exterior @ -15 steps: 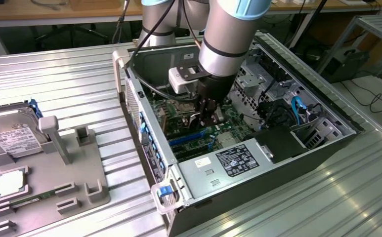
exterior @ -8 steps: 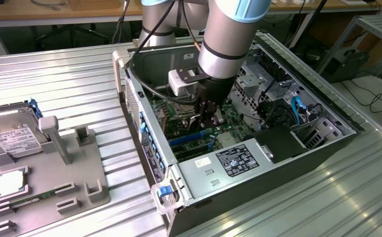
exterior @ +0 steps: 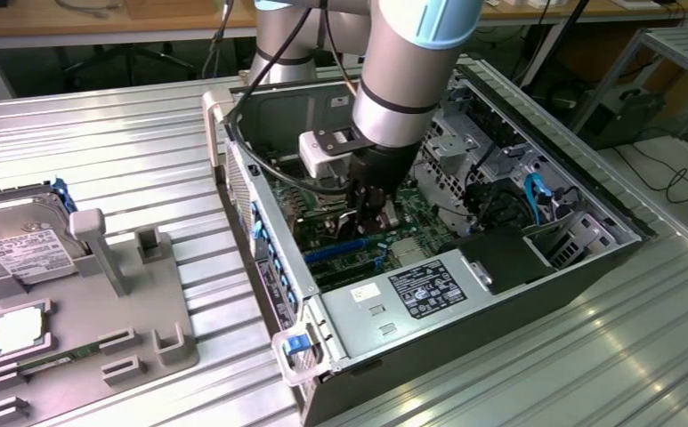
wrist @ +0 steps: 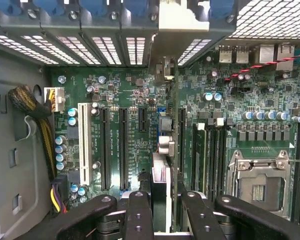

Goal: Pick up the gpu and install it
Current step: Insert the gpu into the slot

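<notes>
Deep inside the open computer case (exterior: 319,302), the gripper (wrist: 165,200) pinches the gpu (wrist: 174,135) edge-on with narrowly parted fingers (wrist: 140,215) above the motherboard (wrist: 230,150) slots; slight misalignment could jam its connector.

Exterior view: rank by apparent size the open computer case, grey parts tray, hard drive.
1. Open computer case, largest.
2. Grey parts tray.
3. Hard drive, smallest; the frame edge cuts it and the tray off, but the order holds.
</notes>
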Tool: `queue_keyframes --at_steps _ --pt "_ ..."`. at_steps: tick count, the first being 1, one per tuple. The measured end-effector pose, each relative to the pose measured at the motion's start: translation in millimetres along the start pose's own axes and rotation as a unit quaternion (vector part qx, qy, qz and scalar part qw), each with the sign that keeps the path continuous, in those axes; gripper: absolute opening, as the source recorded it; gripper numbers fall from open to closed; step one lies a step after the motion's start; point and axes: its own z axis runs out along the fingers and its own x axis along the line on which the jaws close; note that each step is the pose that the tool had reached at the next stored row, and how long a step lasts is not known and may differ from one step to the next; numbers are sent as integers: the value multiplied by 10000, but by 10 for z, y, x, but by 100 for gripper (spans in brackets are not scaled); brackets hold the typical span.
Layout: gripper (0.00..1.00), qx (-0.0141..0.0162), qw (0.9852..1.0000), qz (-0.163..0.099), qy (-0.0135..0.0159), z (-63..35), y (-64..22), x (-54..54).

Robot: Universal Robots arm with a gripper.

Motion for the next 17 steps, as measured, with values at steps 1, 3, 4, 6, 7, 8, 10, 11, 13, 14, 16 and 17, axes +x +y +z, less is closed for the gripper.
queue_keyframes --at_steps 1,3,4,6,7,8,10,11,13,14,16,17 --pt "28 0 10000 0 0 14 1 0" --pt "28 -1 10000 1 0 27 13 1" --pt "28 -1 10000 1 1 31 25 2" --pt "28 -1 10000 1 0 39 39 1" --pt "28 -1 10000 1 0 42 43 2" --pt "28 -1 10000 1 0 47 52 2" --pt "28 -1 10000 1 0 56 65 2" --pt "28 -1 10000 1 0 60 70 3" --pt "28 -4 10000 0 0 65 76 3" --pt "28 -4 10000 0 -2 71 77 3" --pt "28 -7 10000 1 0 85 80 4" --pt "28 -8 10000 1 -1 95 83 4"
